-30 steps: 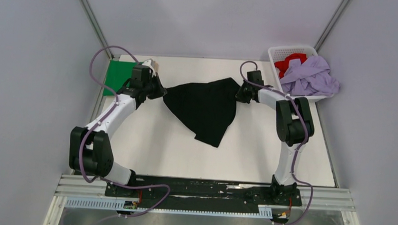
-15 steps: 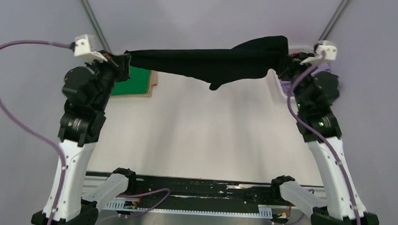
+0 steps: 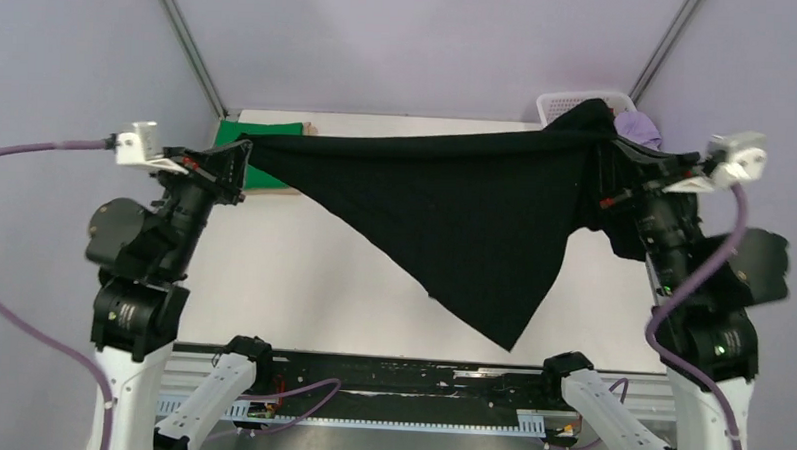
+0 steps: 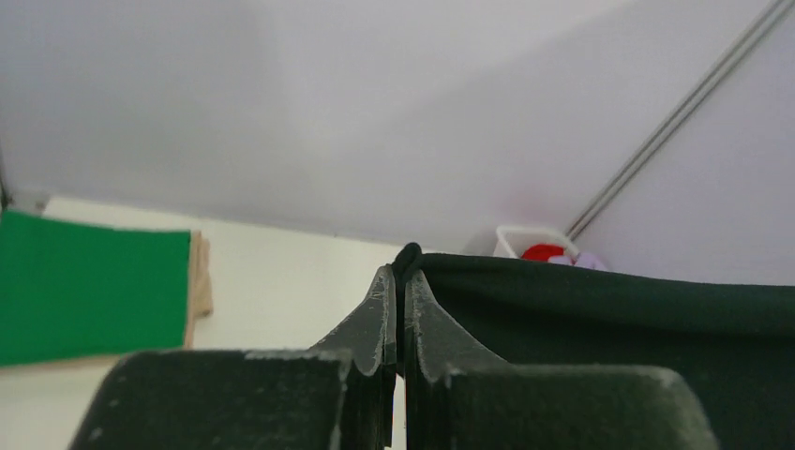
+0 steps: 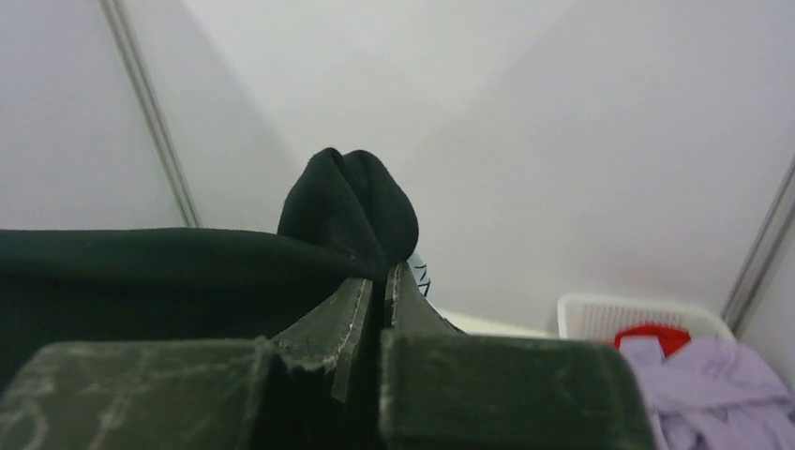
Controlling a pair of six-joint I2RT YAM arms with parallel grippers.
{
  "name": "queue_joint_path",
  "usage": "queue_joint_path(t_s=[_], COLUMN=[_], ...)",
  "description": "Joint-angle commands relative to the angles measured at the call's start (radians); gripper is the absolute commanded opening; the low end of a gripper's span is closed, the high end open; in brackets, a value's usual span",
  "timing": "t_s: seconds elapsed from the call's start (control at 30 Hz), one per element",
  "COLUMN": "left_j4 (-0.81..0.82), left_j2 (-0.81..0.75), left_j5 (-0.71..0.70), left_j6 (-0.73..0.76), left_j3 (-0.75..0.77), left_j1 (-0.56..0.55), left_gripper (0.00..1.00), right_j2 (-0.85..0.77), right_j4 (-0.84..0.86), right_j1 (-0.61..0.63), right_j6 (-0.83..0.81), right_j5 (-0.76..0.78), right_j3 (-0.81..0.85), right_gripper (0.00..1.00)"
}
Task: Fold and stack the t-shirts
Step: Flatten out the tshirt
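A large black t-shirt [image 3: 455, 212] hangs stretched in the air between both arms, its top edge taut and its lower part sagging to a point over the table's near side. My left gripper [image 3: 245, 158] [image 4: 398, 277] is shut on the shirt's left corner. My right gripper [image 3: 609, 152] [image 5: 386, 272] is shut on the right corner, with a bunch of black cloth [image 5: 349, 202] sticking up above its fingertips. A folded green t-shirt [image 3: 249, 140] [image 4: 84, 295] lies at the back left on a tan one [image 4: 199, 272]. Red [image 5: 652, 336] and lilac [image 5: 712, 389] t-shirts lie in the basket.
The white lattice basket [image 3: 569, 99] [image 5: 609, 314] stands at the back right corner, partly hidden behind the raised black cloth. Grey walls with metal corner posts [image 3: 186, 42] enclose the white table [image 3: 303, 272]. The arm bases sit on the rail [image 3: 399, 380] at the near edge.
The black t-shirt has gone from lying bunched on the table to hanging high between both raised arms. In the last half second it dropped open into a broad sheet.
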Motion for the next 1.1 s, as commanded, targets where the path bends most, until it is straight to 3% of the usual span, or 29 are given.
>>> queue_joint_path(t_s=[0.0, 0.2, 0.23, 0.3, 0.4, 0.5, 0.67, 0.87, 1.07], left_j4=[-0.022, 0.048, 0.054, 0.061, 0.053, 0.059, 0.087, 0.091, 0.09], left_j2=[0.033, 0.14, 0.159, 0.237, 0.315, 0.34, 0.318, 0.299, 0.269], left_j5=[-0.048, -0.009, -0.009, -0.027, -0.047, -0.076, -0.083, -0.054, -0.041], left_j6=[-0.059, -0.154, -0.168, -0.183, -0.194, -0.204, -0.205, -0.198, -0.193], left_j3=[-0.157, -0.458, -0.516, -0.572, -0.621, -0.659, -0.727, -0.756, -0.771], left_j1=[0.011, 0.011, 0.011, 0.01, 0.011, 0.011, 0.011, 0.011, 0.01], left_gripper=[0.0, 0.0, 0.0, 0.0, 0.0, 0.0, 0.0, 0.0, 0.0], right_j2=[0.129, 0.436, 0.51, 0.66, 0.791, 0.748, 0.47, 0.293, 0.238], right_j4=[-0.085, 0.001, 0.028, 0.031, -0.097, -0.13, -0.156, -0.302, -0.227], right_j1=[-0.01, -0.016, -0.018, -0.015, -0.009, -0.005, 0.042, 0.188, 0.2], right_j6=[-0.023, -0.024, -0.02, 0.011, 0.112, 0.203, 0.389, 0.543, 0.622], right_j5=[0.135, 0.129, 0.135, 0.193, 0.247, 0.178, -0.081, -0.129, -0.164], right_j3=[-0.13, -0.357, -0.365, -0.316, -0.196, -0.247, -0.541, -0.757, -0.88], right_gripper=[0.0, 0.04, 0.13, 0.59, 0.97, 1.0, 1.0, 0.98, 0.97])
